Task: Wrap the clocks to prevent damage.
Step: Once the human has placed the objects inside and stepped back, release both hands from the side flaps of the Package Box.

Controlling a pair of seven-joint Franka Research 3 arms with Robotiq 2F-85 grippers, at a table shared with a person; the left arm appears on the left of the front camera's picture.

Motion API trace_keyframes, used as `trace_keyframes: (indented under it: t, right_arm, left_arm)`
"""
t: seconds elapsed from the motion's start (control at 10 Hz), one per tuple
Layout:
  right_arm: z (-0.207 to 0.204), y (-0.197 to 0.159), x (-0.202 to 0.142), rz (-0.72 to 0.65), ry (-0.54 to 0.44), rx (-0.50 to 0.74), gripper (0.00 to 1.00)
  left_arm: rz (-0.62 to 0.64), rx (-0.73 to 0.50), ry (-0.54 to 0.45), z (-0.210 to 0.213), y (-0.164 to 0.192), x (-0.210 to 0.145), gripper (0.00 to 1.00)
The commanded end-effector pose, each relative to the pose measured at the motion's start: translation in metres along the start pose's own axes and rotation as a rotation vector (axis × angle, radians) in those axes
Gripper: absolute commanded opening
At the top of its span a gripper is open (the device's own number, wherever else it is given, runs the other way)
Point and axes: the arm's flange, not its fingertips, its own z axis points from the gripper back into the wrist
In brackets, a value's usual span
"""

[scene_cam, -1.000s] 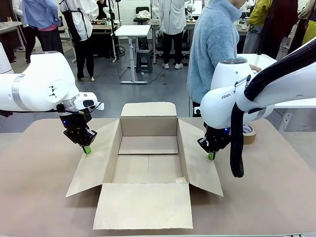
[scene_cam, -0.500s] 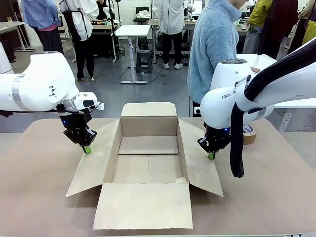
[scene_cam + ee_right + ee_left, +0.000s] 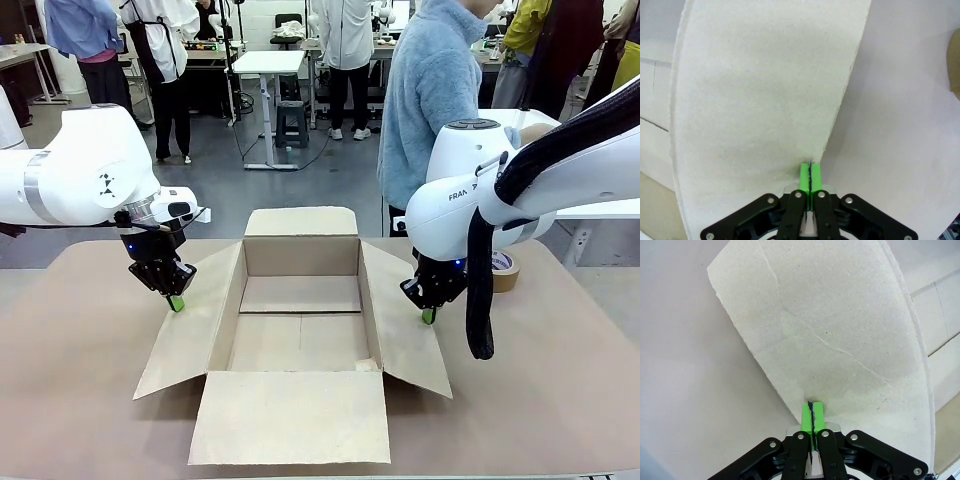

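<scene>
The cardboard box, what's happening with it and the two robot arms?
The cardboard box sits open with its flaps spread and its floor bare. Both grippers are shut: the left gripper has its tips at the outer edge of the left flap, the right gripper at that of the right flap. A person stands at the far side.

The box (image 3: 300, 345) gapes open at the top, floor bare, its four flaps (image 3: 290, 415) splayed outward. The left gripper (image 3: 176, 303) and right gripper (image 3: 428, 316) crowd the side flaps' outer edges. Tape (image 3: 503, 268) sits behind the right arm (image 3: 470, 195); the table (image 3: 70, 400) lies free on both sides
</scene>
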Motion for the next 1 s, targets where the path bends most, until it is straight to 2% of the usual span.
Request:
trace_keyframes:
  t: [0.0,0.9]
  right_arm:
    - [-0.0005,0.0004,-0.0014,-0.016,0.000,-0.001,0.01]
    - [-0.0005,0.0004,-0.0014,-0.016,0.000,-0.001,0.01]
  left_arm:
    - [-0.002,0.011,0.002,-0.0006,0.0014,-0.0009,0.00]
    - [-0.002,0.011,0.002,-0.0006,0.0014,-0.0009,0.00]
